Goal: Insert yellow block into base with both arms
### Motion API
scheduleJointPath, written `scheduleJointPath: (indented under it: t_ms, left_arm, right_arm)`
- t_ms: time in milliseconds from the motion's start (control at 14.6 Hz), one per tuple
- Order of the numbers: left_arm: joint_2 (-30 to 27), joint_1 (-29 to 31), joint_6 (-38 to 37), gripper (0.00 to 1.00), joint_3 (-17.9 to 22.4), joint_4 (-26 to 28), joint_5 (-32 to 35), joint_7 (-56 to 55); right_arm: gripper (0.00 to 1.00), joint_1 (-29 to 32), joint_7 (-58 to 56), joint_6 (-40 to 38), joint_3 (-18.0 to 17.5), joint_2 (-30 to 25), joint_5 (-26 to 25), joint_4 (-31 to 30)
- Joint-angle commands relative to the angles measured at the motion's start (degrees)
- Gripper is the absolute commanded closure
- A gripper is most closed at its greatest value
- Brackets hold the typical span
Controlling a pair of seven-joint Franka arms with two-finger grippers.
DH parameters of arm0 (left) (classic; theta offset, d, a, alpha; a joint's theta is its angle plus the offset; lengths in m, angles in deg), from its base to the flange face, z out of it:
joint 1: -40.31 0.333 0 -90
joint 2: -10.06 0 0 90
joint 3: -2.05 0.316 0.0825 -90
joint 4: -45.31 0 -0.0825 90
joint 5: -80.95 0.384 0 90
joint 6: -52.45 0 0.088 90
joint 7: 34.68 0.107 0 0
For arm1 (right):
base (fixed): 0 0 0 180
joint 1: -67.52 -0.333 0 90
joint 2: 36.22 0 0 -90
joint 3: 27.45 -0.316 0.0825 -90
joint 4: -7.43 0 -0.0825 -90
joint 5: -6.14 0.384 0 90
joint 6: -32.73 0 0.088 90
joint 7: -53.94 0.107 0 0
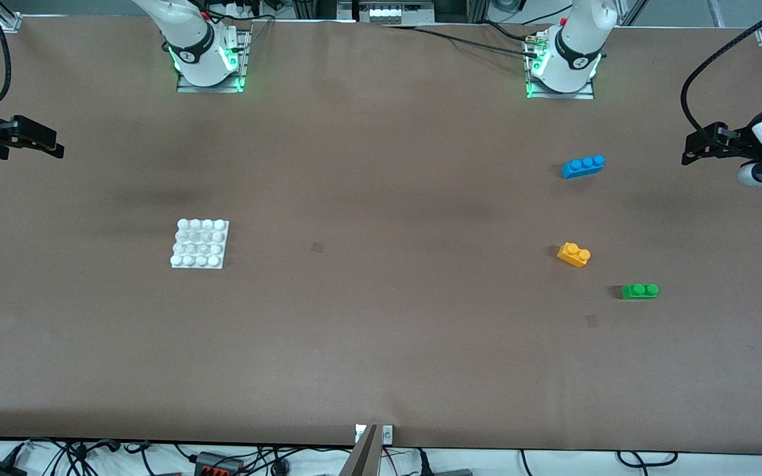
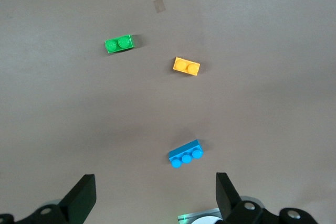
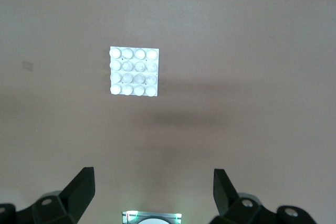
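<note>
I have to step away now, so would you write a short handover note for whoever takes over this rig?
Left gripper: open, empty, raised at the left arm's end of the table.
Right gripper: open, empty, raised at the right arm's end.
Yellow block: flat on the table toward the left arm's end, apart from the blue brick farther from the front camera and the green brick nearer to it.
Base: on the table toward the right arm's end, studs bare.
Done: nothing yet; the block is untouched.
Left: pick up the yellow block, bring it to the base, press it on.
</note>
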Motion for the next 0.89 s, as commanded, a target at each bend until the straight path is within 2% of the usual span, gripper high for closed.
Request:
scheduleJointPath:
  t_ms: [0,481,618,824]
  left_arm:
    - [0.77,0.10,-0.80,0.00,0.30,-1.69,-1.27,-0.17]
    - [0.86,0.10,-0.80,0.00,0.38,-1.69,-1.27,-0.17]
    - [0.86,0.10,-0.80,0.00,0.38,-1.69,-1.27,-0.08]
    - [0.86,0.10,-0.80,0.00,0.38,-1.69,-1.27,-0.08]
  right_arm:
    - [0.00,0.27,-1.11,-1.15,-0.53,2.63,0.29,1.29]
    - [0.00,-1.66,0.03,2.00,-0.53,15.98,0.90,0.33]
    - [0.00,-2.72,0.47,10.05,-0.53,17.75,0.90,-3.08]
    - [0.00,-2.72,0.74,28.57,-0.61,17.75,1.08,-14.75]
